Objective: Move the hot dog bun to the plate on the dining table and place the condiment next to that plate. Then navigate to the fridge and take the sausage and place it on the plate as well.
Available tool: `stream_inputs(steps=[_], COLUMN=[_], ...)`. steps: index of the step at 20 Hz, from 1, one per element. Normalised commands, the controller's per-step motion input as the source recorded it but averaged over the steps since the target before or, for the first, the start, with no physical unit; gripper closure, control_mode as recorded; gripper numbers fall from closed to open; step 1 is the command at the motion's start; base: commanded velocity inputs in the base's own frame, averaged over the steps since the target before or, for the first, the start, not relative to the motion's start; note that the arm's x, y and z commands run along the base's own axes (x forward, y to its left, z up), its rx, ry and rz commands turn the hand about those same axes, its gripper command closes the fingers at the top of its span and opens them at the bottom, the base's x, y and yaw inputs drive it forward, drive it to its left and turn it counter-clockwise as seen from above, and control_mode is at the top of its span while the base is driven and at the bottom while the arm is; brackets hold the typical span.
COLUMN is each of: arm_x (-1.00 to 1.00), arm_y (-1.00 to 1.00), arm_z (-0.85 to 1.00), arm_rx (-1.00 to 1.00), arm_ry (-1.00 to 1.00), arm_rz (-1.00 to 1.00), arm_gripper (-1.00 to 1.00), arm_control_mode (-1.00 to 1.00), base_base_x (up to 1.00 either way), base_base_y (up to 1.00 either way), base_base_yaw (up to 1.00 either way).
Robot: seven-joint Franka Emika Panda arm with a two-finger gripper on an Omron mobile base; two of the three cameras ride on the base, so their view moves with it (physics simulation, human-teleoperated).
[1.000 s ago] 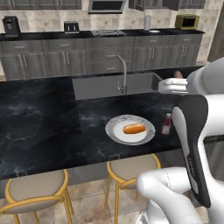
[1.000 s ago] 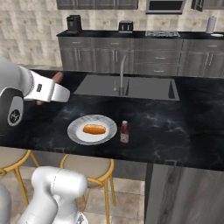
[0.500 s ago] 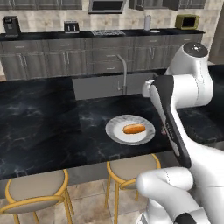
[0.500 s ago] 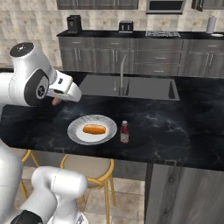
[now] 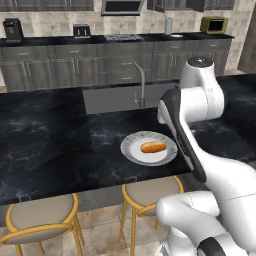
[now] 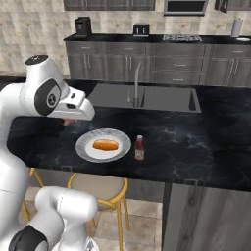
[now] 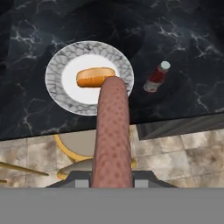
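The gripper (image 7: 111,181) is closed on the sausage (image 7: 112,135), which runs straight out from between the finger tips in the hand view, its far end reaching past the near rim of the plate (image 7: 57,94) below to the bun. In the right base view the hand hangs above the table (image 6: 196,147), just left of the plate (image 6: 88,152), with a bit of the reddish sausage (image 6: 69,121) peeping out under it.

The plate holds the bun (image 7: 95,77), lying lengthwise across the white centre; the grey marbled rim around it is bare. In the left base view the bun (image 5: 153,147) sits slightly right of the middle of the plate (image 5: 132,152).

The condiment (image 6: 139,148) stands upright on the table just right of the plate, near its rim but not touching it; from the hand view the bottle (image 7: 156,77) is clear of the plate too.

Farther back in the table, the sink (image 6: 162,98) lies behind the plate, with the faucet (image 6: 137,83) at its near edge. Two stools (image 5: 42,220) stand below the table's near side.
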Motion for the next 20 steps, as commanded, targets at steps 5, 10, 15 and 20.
stream_inputs(steps=[5, 10, 15, 20], arm_x=[0.17, 0.51, 0.55, 0.22], arm_y=[0.02, 0.15, 0.21, 0.02], arm_z=[-0.52, -0.50, -0.34, -0.21], arm_rx=[-0.04, 0.00, 0.00, 0.00], arm_ry=[0.00, 0.00, 0.00, 0.00], arm_rz=[0.00, 0.00, 0.00, 0.00], arm_gripper=[1.00, 1.00, 1.00, 1.00], arm_control_mode=[-1.00, -1.00, -1.00, -1.00], base_base_x=[0.00, 0.00, 0.00, 0.00], base_base_y=[0.00, 0.00, 0.00, 0.00], base_base_yaw=[0.00, 0.00, 0.00, 0.00])
